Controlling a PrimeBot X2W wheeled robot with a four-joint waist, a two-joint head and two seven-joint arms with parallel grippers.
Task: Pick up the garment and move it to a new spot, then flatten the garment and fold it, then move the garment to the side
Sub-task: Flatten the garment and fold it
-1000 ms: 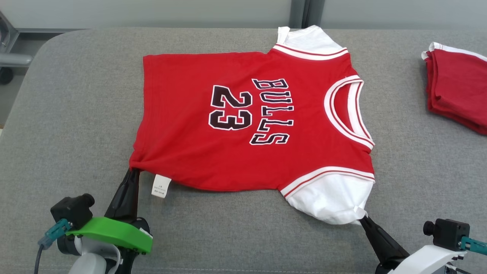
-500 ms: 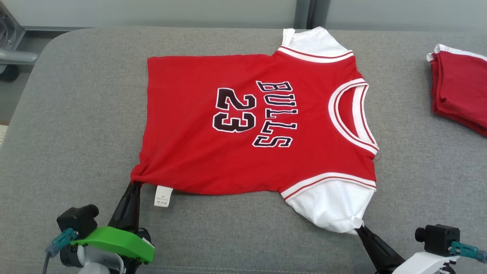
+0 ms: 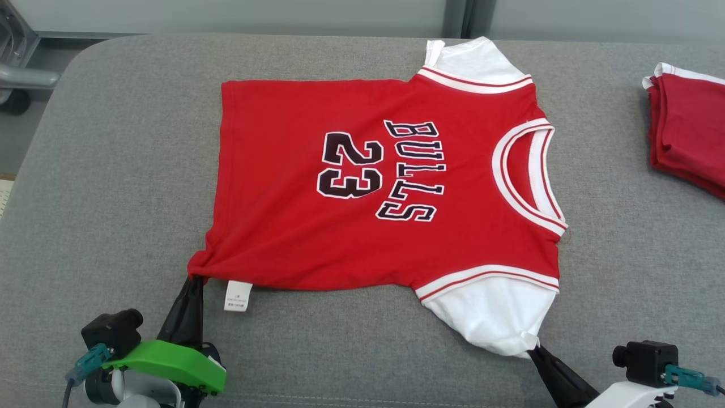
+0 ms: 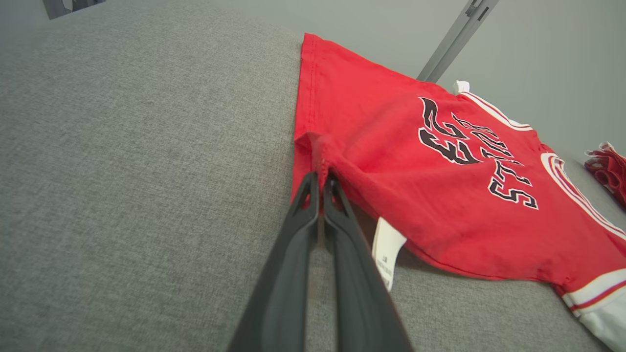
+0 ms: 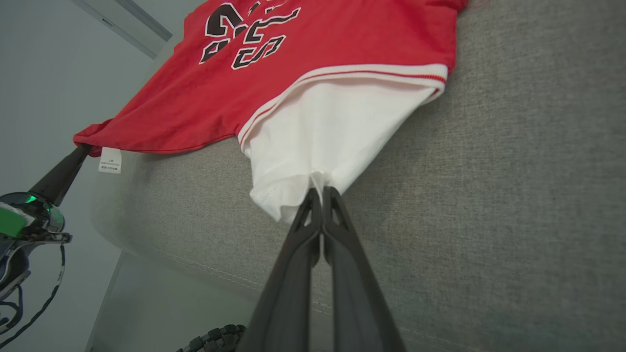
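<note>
Three views, taken in turn.

Head view: found the garment [image 3: 374,181] spread print-up on the grey bench [image 3: 113,170], close to its far edge and well apart from a folded red pile [image 3: 688,147] at the robot's right. Read its long axis as running left to right across the bench, hem toward the robot's left, neckline toward the right, with one white sleeve near and one far. Saw the left end effector [image 3: 193,282] pressed together on the near hem corner, just beside the care label [image 3: 238,296], and the right end effector [image 3: 535,350] pinching the tip of the near sleeve [image 3: 493,311].

Left wrist view: saw the two dark fingers [image 4: 305,195] closed on a small bunched fold of red hem. Judged the bite shallow; expected the cloth to slip free under any hard tug.

Right wrist view: saw the white sleeve drawn to a point between the closed fingers [image 5: 335,200]. Judged that pinch just as thin. Feared an uneven pull between the two arms, enough to skew the long axis or ruck the flat front. Feared also a fold started from that gathered hem corner setting in a crooked crease.
</note>
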